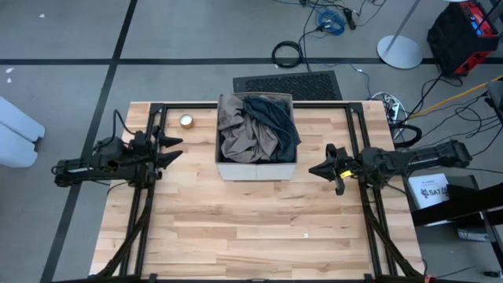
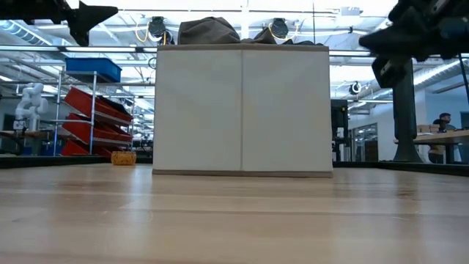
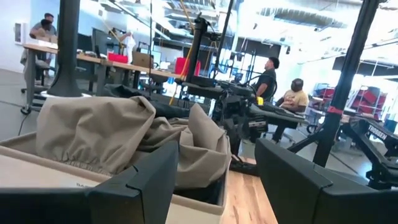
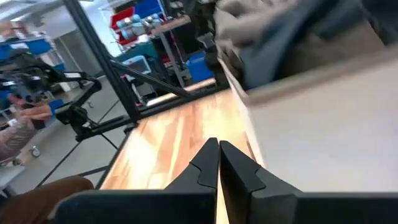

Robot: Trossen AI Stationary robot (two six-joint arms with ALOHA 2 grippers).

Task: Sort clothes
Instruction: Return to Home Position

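Clothes [image 1: 259, 126] lie heaped inside the beige fabric box [image 1: 255, 170], which stands at the back middle of the wooden table [image 1: 251, 236]. A tan-brown garment [image 1: 238, 130] fills most of the box, and a dark slate garment [image 1: 279, 126] is draped over the side nearer my right arm; both mound a little above the rim. I see no garment on the boards around the box, so I judge the sorting done and the arms placed simply to keep clear of it. My left gripper [image 1: 178, 149] hovers off the box's left side with its fingers about half open and holding nothing. Through its wrist camera I look between them at the tan-brown folds rising above the near wall. My right gripper [image 1: 313, 169] hangs just off the box's front right corner, fingers pressed together on nothing, pointing toward the box. Neither gripper touches the box, which sits between them, and that suits parking. A small round roll [image 1: 186, 120] sits near the box's back left corner, touching nothing; I'd leave it alone.
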